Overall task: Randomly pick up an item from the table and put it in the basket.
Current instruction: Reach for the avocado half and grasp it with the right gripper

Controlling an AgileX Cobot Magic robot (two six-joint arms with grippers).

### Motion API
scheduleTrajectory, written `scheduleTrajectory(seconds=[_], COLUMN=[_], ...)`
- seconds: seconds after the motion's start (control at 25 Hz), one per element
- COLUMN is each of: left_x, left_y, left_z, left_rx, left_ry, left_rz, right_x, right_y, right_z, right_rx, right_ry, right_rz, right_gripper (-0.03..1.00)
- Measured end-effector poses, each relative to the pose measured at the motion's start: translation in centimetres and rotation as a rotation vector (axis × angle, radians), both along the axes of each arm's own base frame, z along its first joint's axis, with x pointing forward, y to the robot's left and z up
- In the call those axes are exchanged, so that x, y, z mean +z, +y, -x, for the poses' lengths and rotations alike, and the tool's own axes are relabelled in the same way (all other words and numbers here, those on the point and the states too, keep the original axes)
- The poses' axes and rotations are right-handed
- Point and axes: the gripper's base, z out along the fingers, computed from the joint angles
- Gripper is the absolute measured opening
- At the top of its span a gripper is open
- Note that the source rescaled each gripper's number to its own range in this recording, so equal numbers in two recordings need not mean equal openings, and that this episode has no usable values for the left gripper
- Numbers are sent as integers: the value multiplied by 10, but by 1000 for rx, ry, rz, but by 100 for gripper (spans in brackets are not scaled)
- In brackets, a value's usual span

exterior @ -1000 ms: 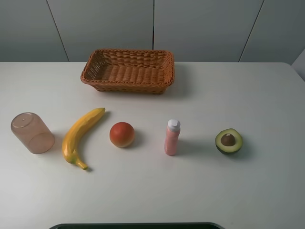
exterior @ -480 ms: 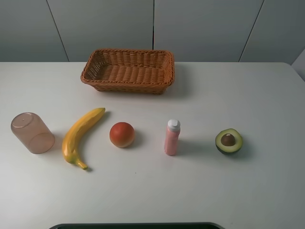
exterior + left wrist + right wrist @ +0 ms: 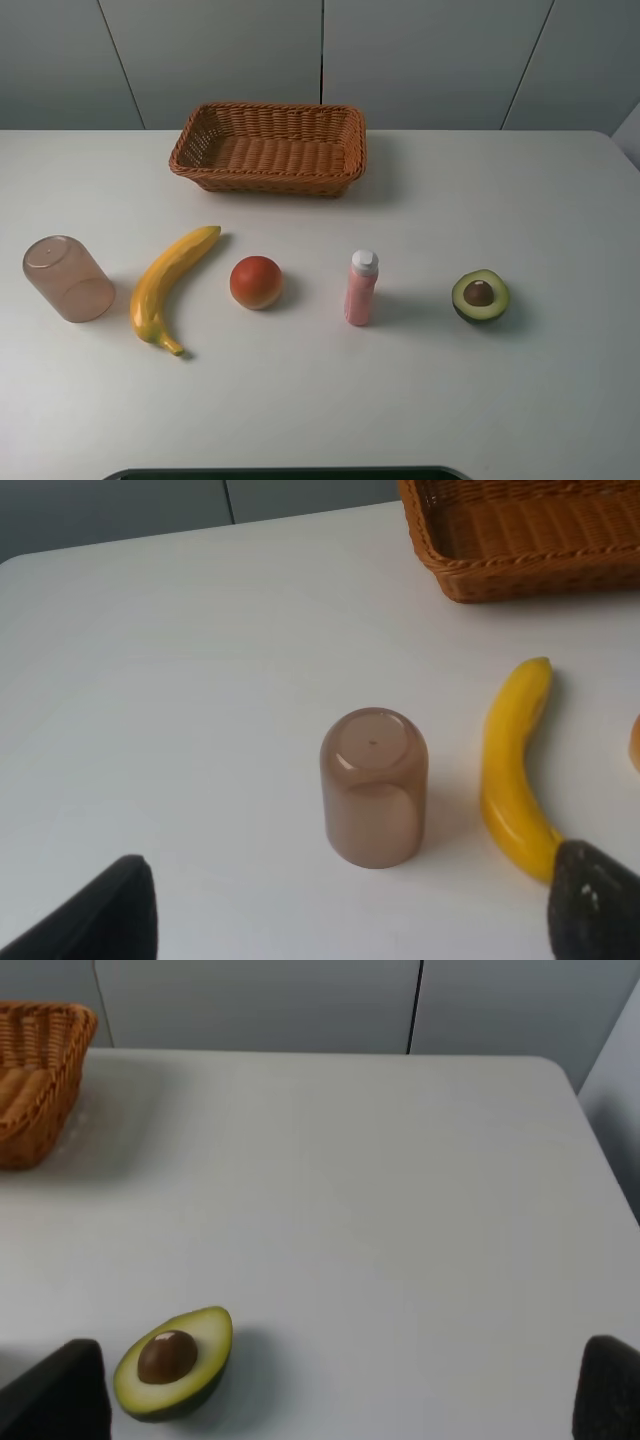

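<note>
Exterior high view shows nothing done yet: the avocado [image 3: 480, 296], a halved fruit with dark skin, smooth yellow-green flesh and a rounded brown pit, lies cut face up on the plain white table [image 3: 560, 200], well apart from the woven wicker basket [image 3: 265, 180], which holds nothing. Picking, carrying and placing all remain. Only dark tips of the left gripper [image 3: 340, 910] and right gripper [image 3: 330, 1395] show, so both jaws seem spread wide, gripping nothing.

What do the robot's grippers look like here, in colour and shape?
Of the left gripper only two fingertips show: matte black, with rounded ends. On the right gripper the fingertips look the same. No cables, markings or arm links are visible, and the high view shows neither arm.
</note>
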Motion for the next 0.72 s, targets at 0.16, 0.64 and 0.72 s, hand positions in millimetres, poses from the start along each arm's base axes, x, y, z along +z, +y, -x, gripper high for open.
scheduleTrajectory(seconds=[0.16, 0.64, 0.72], left_x=[0, 0, 0], left_y=[0, 0, 0], left_z=[0, 0, 0], left_rx=[0, 3, 3], left_ry=[0, 1, 1], left_rz=[0, 6, 6], right_x=[23, 79, 73], right_y=[0, 0, 1], right_z=[-14, -131, -157], right_rx=[0, 36, 52], right_ry=[61, 363, 436], right_rz=[-2, -22, -41], right_gripper=[100, 100, 100])
